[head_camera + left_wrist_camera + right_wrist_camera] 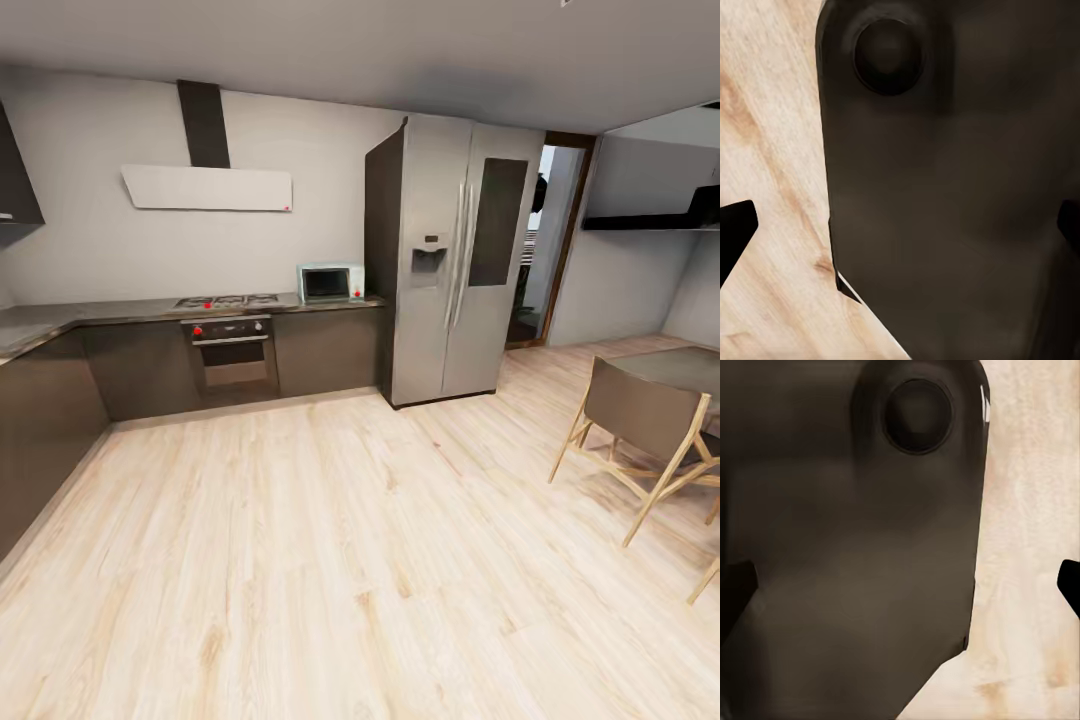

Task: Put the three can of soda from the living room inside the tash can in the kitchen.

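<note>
The robot stood in the kitchen, facing the fridge [455, 260] and the run of dark cabinets [320, 350] with the oven [230, 355] and the microwave [328, 283] on the counter [120, 310]. A chair [640, 440] sat at the right, at a dark table. No soda cans and no trash can were anywhere I could see from there. Each wrist camera looked down past the robot's own dark body [945, 195] at the pale floor [330, 560]. The left gripper [900, 232] had its finger tips at opposite edges of its picture, so the jaws stood apart, holding nothing; the right gripper [900, 585] was the same. By my judgement this was travel, and the cans were yet to be fetched. To do it well, it should turn slowly, keep the arms tucked clear of the chair, and find the way to the living room.
</note>
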Available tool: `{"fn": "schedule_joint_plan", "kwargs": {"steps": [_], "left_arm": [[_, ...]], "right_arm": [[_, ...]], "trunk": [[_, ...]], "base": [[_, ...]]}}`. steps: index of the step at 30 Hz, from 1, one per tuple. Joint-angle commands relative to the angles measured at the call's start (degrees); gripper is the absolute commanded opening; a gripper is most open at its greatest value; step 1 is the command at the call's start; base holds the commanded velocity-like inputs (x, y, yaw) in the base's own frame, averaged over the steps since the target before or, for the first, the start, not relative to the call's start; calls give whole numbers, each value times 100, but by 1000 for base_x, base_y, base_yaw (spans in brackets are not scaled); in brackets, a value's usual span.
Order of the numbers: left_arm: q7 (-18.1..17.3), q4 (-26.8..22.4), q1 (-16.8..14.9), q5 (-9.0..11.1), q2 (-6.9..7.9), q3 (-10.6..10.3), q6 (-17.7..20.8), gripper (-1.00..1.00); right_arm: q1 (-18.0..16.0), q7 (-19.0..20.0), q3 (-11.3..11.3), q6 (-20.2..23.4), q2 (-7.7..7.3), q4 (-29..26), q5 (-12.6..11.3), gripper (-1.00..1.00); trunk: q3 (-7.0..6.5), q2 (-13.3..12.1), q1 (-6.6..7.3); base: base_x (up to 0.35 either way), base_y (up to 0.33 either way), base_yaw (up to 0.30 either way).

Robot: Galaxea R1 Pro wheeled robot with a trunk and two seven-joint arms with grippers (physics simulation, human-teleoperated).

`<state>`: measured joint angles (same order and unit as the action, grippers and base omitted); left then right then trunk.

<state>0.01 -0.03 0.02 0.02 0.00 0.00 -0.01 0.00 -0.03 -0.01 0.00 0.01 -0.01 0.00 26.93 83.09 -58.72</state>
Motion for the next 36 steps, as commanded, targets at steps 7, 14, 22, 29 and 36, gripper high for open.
{"fn": "schedule_joint_plan", "kwargs": {"steps": [7, 14, 22, 29, 36], "left_arm": [[4, -63, 134, 15, 113, 8, 6, 100], [4, -63, 134, 15, 113, 8, 6, 100], [4, -63, 134, 15, 113, 8, 6, 100], [0, -74, 138, 8, 61, 8, -2, 100], [-81, -618, 93, 18, 66, 10, 39, 100]], "right_arm": [[-231, -39, -9, -8, 61, -149, -6, 100], [-252, -39, -9, -8, 61, -149, -6, 100], [-252, -39, -9, -8, 61, -149, -6, 100], [-304, 53, 13, -27, -22, -161, 19, 100], [-351, 48, 27, 43, -84, -587, 14, 100]], "trunk": [[0, -1, 0], [0, -1, 0], [0, -1, 0], [0, -1, 0], [0, -1, 0]], "base": [[0, 0, 0], [0, 0, 0], [0, 0, 0], [0, 0, -100], [0, 0, -261]]}}
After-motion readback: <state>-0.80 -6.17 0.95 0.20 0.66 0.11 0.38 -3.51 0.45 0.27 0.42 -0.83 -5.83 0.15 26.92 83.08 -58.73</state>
